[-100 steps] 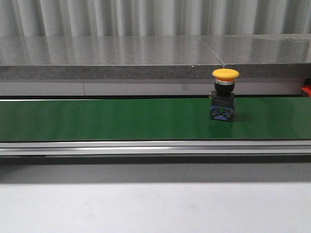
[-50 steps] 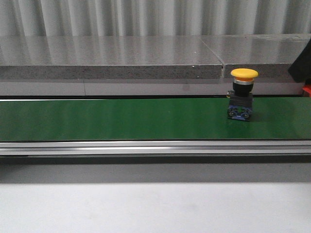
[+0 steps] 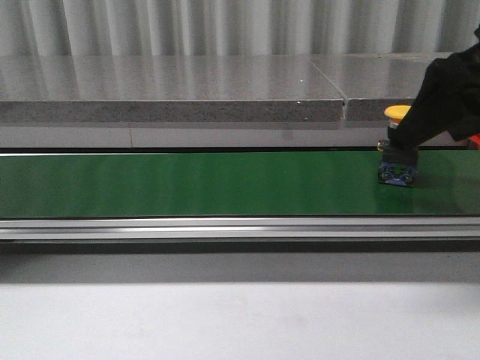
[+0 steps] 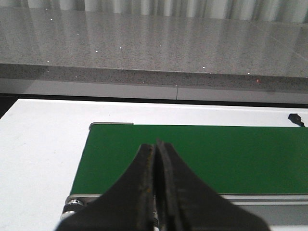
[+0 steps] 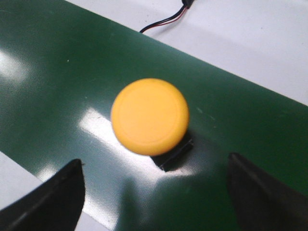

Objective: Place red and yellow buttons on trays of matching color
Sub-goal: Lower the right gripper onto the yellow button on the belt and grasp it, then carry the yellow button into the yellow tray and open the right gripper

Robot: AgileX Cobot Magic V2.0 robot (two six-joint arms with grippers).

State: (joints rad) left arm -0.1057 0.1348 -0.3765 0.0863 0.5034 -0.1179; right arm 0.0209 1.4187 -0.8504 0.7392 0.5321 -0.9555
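The right gripper hangs over the belt with its dark fingers spread wide apart, holding nothing. The yellow button sits upright between and just beyond them, at about twelve o'clock from the jaws' midpoint. In the front view it stands on the green conveyor belt at three o'clock, half hidden by the arm. Its domed cap looks like smooth, hard plastic, likely slippery; the boxy black base beneath it seems the surer place to pinch. It is probably light and rigid. The belt is glossy and flat. The left gripper is pressed together, empty, over the belt's other end.
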